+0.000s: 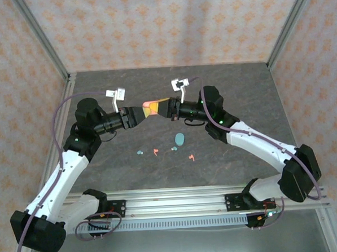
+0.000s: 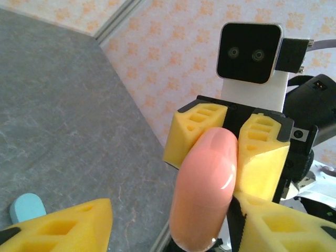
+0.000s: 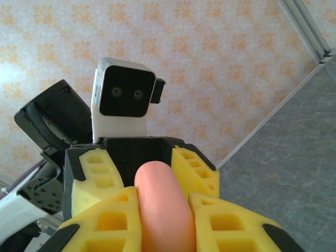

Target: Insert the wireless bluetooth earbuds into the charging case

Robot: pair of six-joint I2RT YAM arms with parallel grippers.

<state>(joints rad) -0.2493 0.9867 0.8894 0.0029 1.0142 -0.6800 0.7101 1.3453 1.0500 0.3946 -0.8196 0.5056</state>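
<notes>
Well above the grey table [image 1: 240, 99], the two arms meet over its middle with a coral-pink pill-shaped case [image 1: 151, 104] between them. The right gripper [image 1: 163, 107] clamps one end, its yellow pads [image 2: 260, 157] pressed against both sides. The left gripper [image 1: 143, 112] is spread around the other end, one finger [image 2: 63, 226] well clear of the case. Nearer the bases lie a teal case [image 1: 180, 139] and, left to right, a teal earbud [image 1: 140, 153], a coral earbud [image 1: 155, 152], a second teal earbud [image 1: 173, 149] just beside the teal case, and a second coral earbud [image 1: 191, 157].
</notes>
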